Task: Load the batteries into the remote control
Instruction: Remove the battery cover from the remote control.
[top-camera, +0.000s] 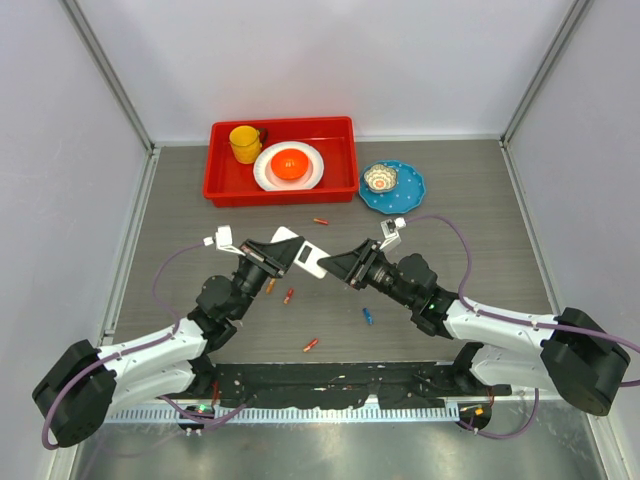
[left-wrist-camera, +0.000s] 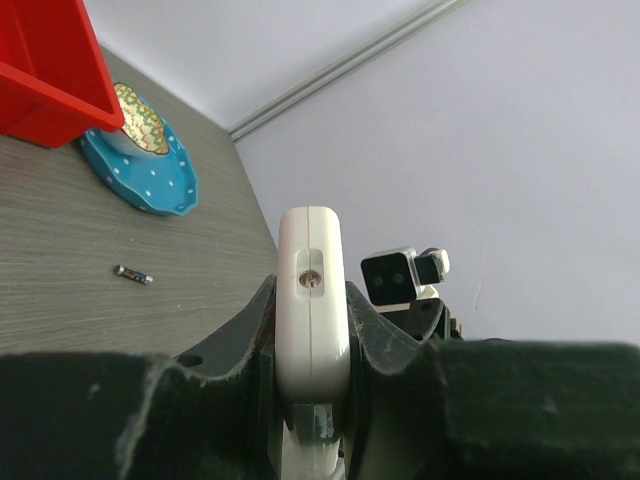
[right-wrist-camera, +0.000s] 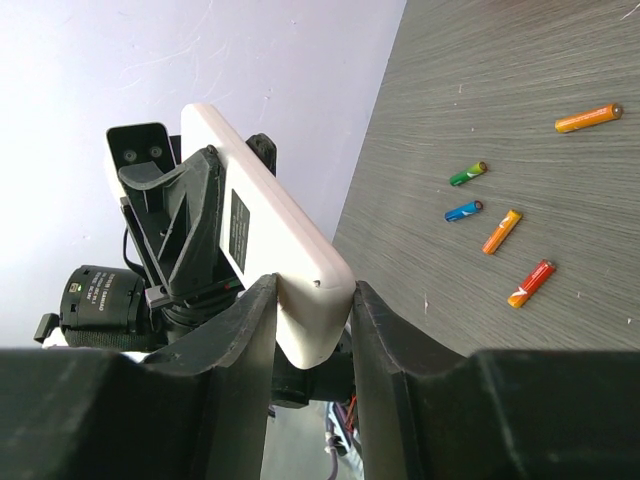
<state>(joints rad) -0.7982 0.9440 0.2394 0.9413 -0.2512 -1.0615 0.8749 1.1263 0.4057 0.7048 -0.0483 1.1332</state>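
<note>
Handset: the remote control (top-camera: 308, 262) is up off the table (top-camera: 450, 260), slung between my two arms.
Left side: left gripper (left-wrist-camera: 312, 300) pinches one end of it tight.
Right side: right gripper (right-wrist-camera: 312, 290) brackets the other end, both fingers seemingly pressed against it.
Cells: the batteries (right-wrist-camera: 501, 231) lie loose on the table, well apart from it.
Progress: early, I judge. None loaded, and I cannot tell whether the cover is off.

Robot lab cell: plain white walls (top-camera: 330, 60), aluminium corner posts (top-camera: 110, 75), grey tabletop (top-camera: 180, 210), two bolted arms (top-camera: 150, 355).
</note>
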